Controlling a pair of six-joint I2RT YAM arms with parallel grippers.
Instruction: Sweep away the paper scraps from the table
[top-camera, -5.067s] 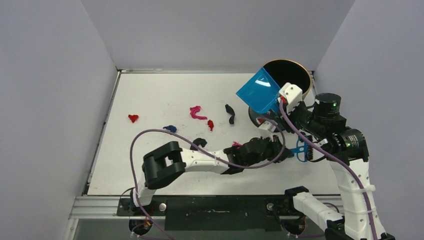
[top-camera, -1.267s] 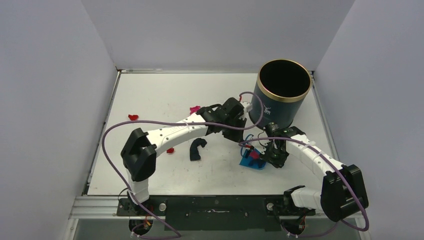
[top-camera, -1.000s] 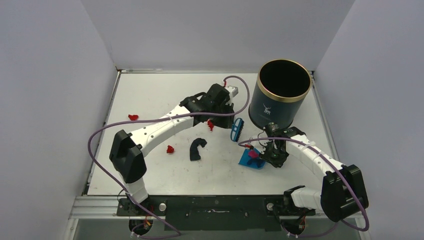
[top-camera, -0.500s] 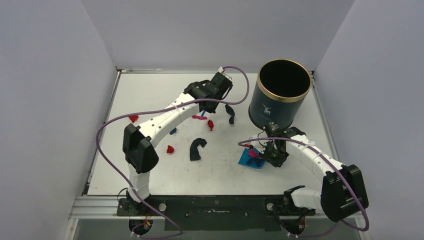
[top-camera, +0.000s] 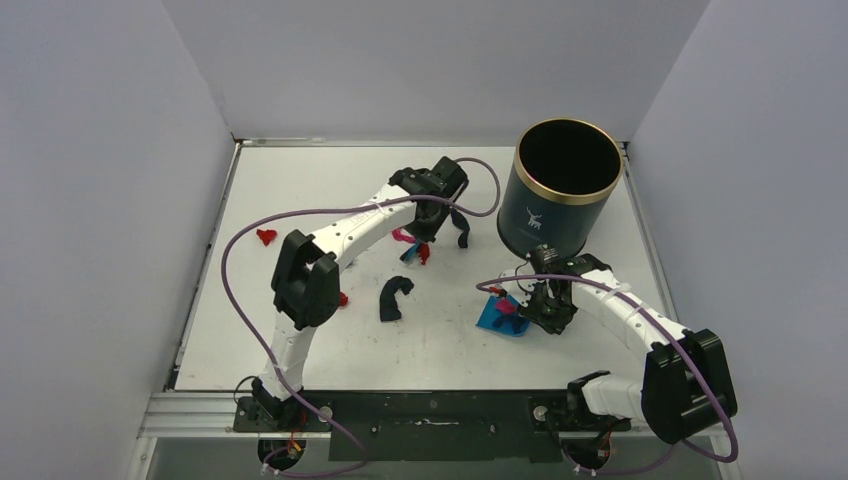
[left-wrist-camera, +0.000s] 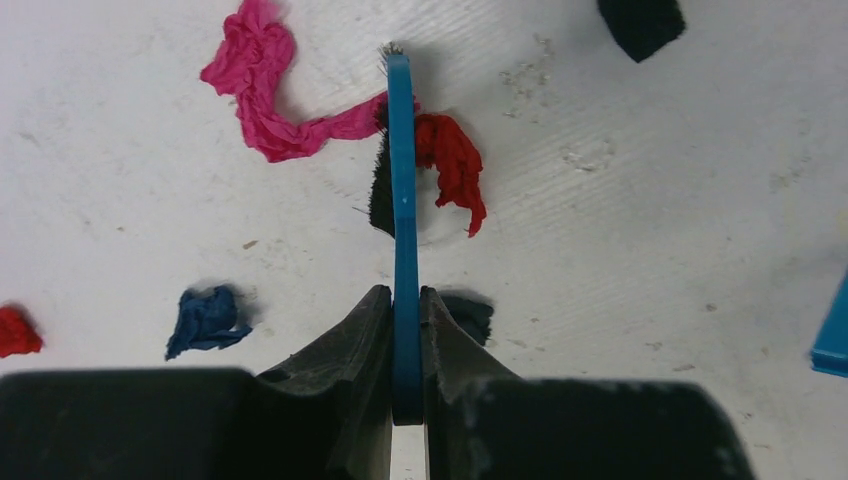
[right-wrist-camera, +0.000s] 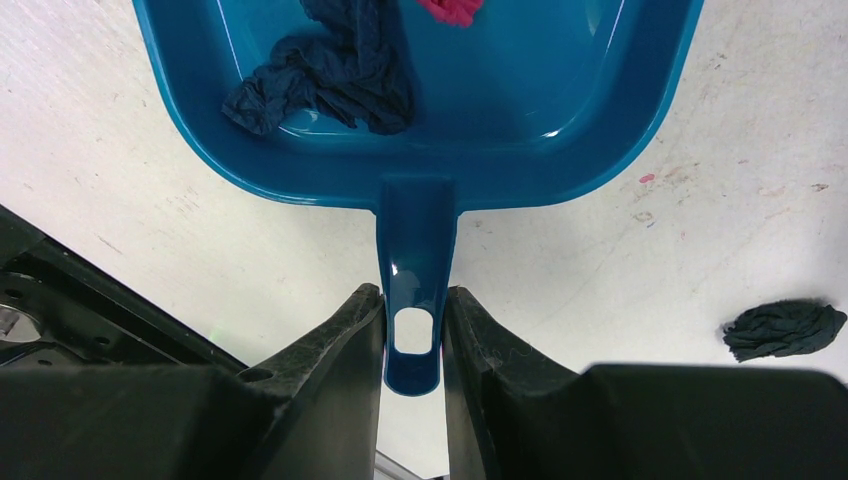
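My left gripper (left-wrist-camera: 405, 295) is shut on the blue hand brush (left-wrist-camera: 402, 180). Its black bristles rest on the table (top-camera: 300, 190) between a magenta strip (left-wrist-camera: 265, 85) and a red scrap (left-wrist-camera: 452, 165). A dark blue scrap (left-wrist-camera: 205, 318) and another red one (left-wrist-camera: 15, 330) lie to the left. In the top view the brush (top-camera: 410, 251) is mid-table, with a black strip (top-camera: 460, 228), a black lump (top-camera: 393, 297) and red scraps (top-camera: 342, 299) (top-camera: 265, 237) around it. My right gripper (right-wrist-camera: 413, 300) is shut on the blue dustpan's handle. The dustpan (right-wrist-camera: 560, 130) lies flat and holds a dark blue scrap (right-wrist-camera: 330, 85) and a magenta one (right-wrist-camera: 450, 8).
A tall dark bin with a gold rim (top-camera: 570, 190) stands at the back right, just behind the dustpan (top-camera: 498, 315). A dark scrap (right-wrist-camera: 785, 328) lies on the table beside the dustpan. Grey walls close in the left, back and right sides.
The left arm carried the brush from beside the bin to the back middle, then brought it down at the magenta and red scraps. The right arm brought the dustpan down from the bin, then stayed still.
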